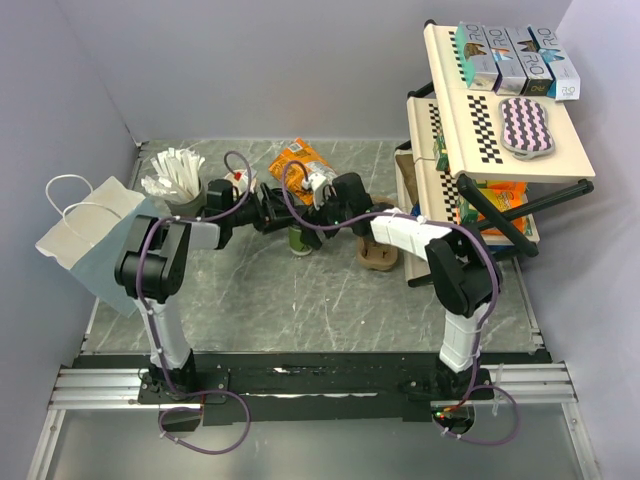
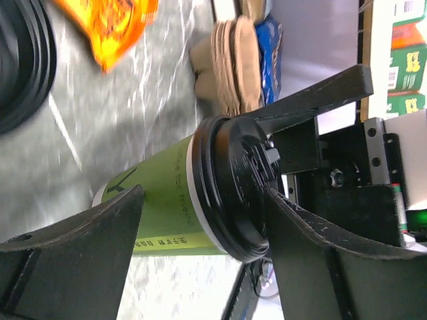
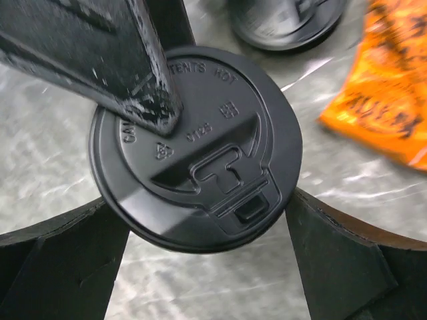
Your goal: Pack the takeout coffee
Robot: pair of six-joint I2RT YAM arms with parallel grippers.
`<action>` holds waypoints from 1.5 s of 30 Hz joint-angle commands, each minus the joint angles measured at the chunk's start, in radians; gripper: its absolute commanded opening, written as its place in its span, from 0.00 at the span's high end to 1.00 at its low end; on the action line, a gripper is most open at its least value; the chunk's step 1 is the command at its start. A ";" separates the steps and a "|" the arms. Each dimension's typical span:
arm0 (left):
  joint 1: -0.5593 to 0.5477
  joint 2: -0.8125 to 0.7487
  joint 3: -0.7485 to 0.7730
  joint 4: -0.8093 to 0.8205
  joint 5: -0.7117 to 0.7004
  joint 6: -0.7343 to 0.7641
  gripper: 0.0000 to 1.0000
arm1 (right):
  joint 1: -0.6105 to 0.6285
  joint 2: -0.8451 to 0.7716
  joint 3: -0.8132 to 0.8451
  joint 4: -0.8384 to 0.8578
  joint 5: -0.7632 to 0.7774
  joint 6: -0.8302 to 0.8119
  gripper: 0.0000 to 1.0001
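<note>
The takeout coffee [image 1: 299,242] stands upright mid-table; its green cup wall [image 2: 160,200] and black lid [image 3: 200,160] show in the wrist views. My left gripper [image 2: 203,193] reaches in from the left with its jaws wide apart, top to bottom. One of its fingers [image 3: 113,60] lies on the lid's top, and the other finger [image 2: 73,253] is down by the cup's lower wall. My right gripper [image 3: 203,200] hangs over the cup from the right. It is open, with a finger close to each side of the lid rim.
An orange snack bag [image 1: 300,160] lies behind the cup, with a second black lid [image 3: 287,20] near it. A white paper bag [image 1: 85,235] sits at far left, next to a cup of white sticks [image 1: 175,175]. A brown cardboard cup carrier and a checkered rack [image 1: 490,130] are on the right.
</note>
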 commanded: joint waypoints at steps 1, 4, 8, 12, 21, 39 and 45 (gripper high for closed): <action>-0.015 0.056 0.091 0.087 0.018 -0.034 0.23 | -0.037 0.046 0.111 0.027 0.019 -0.015 0.02; -0.026 0.102 0.154 0.086 0.003 -0.030 0.24 | -0.057 0.083 0.159 0.000 0.022 -0.021 0.03; -0.028 0.150 0.229 0.109 -0.002 -0.050 0.24 | -0.071 0.109 0.180 0.012 -0.002 -0.030 0.03; -0.040 0.190 0.282 0.103 -0.010 -0.044 0.24 | -0.076 0.127 0.211 0.018 0.017 -0.051 0.03; -0.042 0.173 0.302 0.011 -0.034 0.034 0.23 | -0.082 0.152 0.248 0.015 0.041 -0.079 0.04; -0.042 0.090 0.249 -0.101 -0.045 0.138 0.21 | -0.082 0.101 0.156 0.043 0.090 -0.102 0.03; -0.042 0.079 0.235 -0.103 -0.044 0.139 0.20 | -0.083 0.065 0.119 0.029 0.082 -0.085 0.00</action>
